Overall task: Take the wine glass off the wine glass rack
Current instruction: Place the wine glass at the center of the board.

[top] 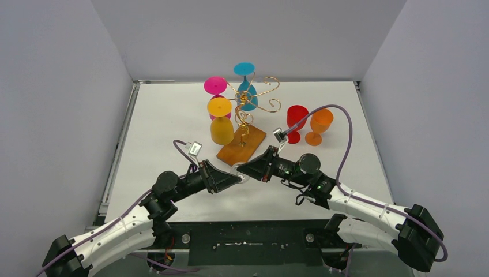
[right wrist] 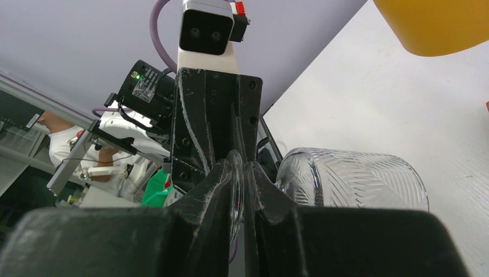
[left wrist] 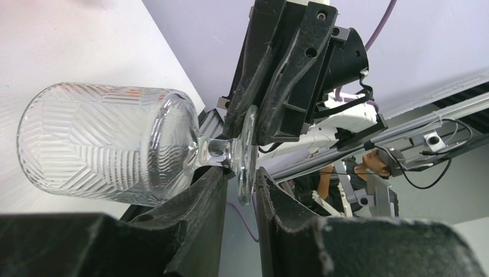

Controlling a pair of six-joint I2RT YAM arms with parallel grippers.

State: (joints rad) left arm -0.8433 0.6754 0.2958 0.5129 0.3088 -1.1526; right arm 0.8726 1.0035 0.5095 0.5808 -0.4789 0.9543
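From above, the wine glass [top: 243, 174] is off the wine glass rack [top: 249, 109], just beside the near end of its wooden base. Left wrist: the left gripper [left wrist: 241, 176] stands slightly parted around the foot (glass upside down). Right wrist: the right gripper [right wrist: 241, 171] clamps that foot.

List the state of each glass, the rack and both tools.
clear glass: upside down in the air, held by its foot
right tool: shut on the clear glass
left tool: open, straddling the foot
wine glass rack: upright on the table
yellow glass: hanging upside down on the rack
pink glass: hanging upside down
teal glass: hanging upside down
red glass: upright on the table
orange glass: upright on the table
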